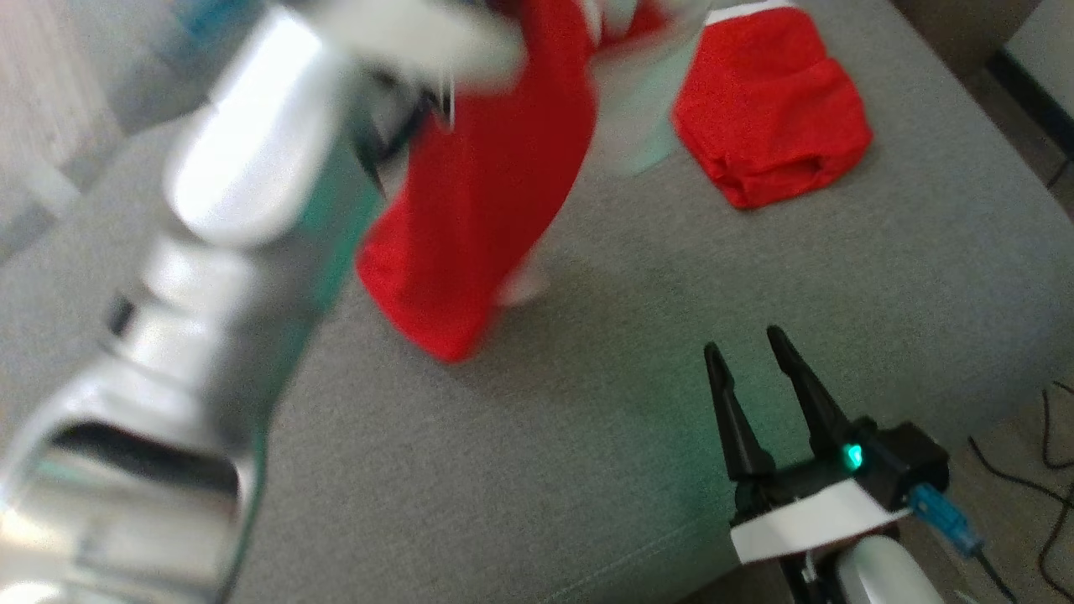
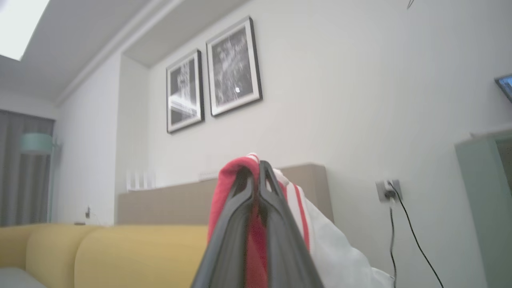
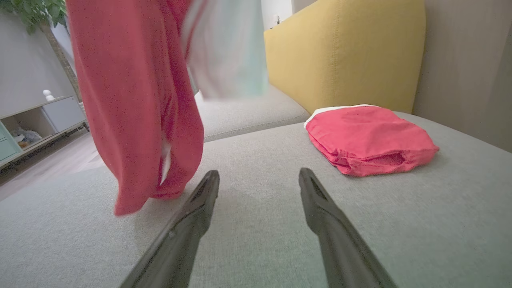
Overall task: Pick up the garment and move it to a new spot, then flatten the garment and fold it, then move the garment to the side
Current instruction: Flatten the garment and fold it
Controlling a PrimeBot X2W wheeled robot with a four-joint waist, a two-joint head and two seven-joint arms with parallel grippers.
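Observation:
The garment [image 1: 487, 210], red with white parts, hangs in the air above the grey sofa seat [image 1: 587, 461], its lower end just over the cushion. My left gripper [image 2: 256, 168] is shut on the garment's [image 2: 224, 184] top edge, with red and white-striped cloth draped over both fingers. My pale left forearm [image 1: 218, 252] rises blurred across the left of the head view. My right gripper [image 1: 742, 340] is open low over the seat, to the right of the hanging cloth. In the right wrist view that gripper [image 3: 259, 173] has nothing between its fingers, and the garment [image 3: 136, 100] dangles ahead to its left.
A second red garment [image 1: 772, 109], folded, lies on the seat at the back right [image 3: 368, 138]. A yellow backrest [image 3: 344, 52] stands behind it. Dark cables [image 1: 1049, 470] trail on the floor past the seat's right edge. A low cabinet [image 3: 40, 120] stands beyond the seat.

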